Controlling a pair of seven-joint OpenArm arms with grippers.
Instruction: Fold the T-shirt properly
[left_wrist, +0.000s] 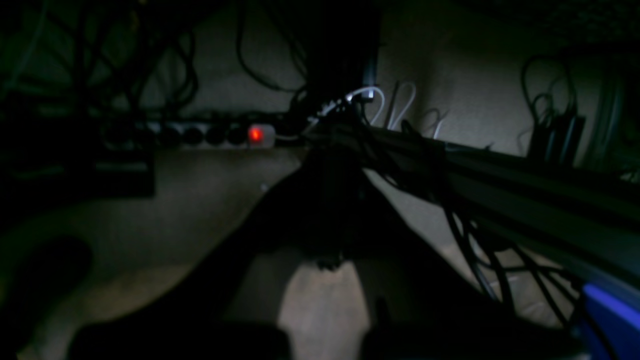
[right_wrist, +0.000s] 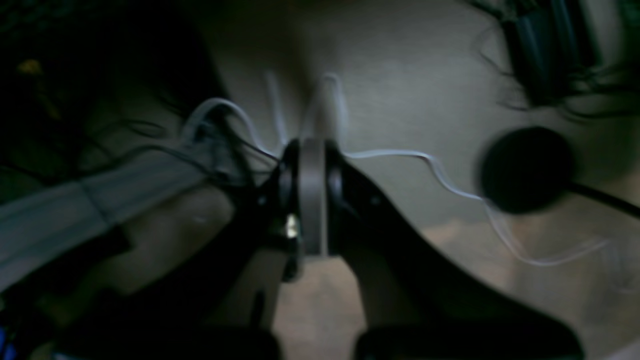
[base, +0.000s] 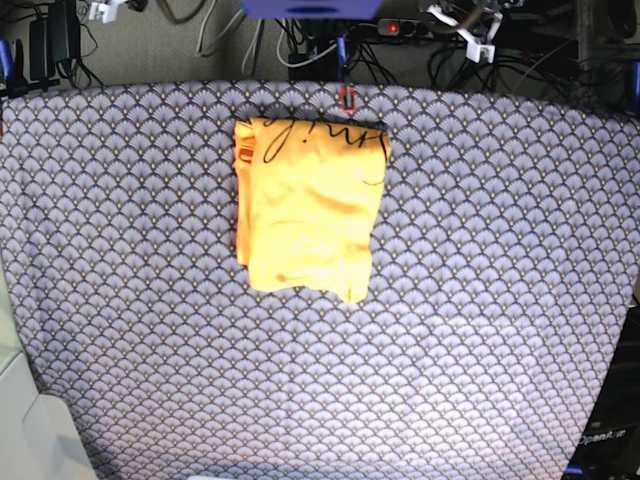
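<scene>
The T-shirt (base: 310, 208) lies folded into a compact yellow-orange rectangle on the far middle of the worktop (base: 500, 300), which is covered by a blue-grey scallop-patterned cloth (base: 130, 300). Thin dark scribble marks run along the shirt's far edge. Both wrist views are dark and blurred: the left tool (left_wrist: 327, 262) and the right tool (right_wrist: 312, 200) each have their jaws closed together, gripping nothing, over a floor with cables.
</scene>
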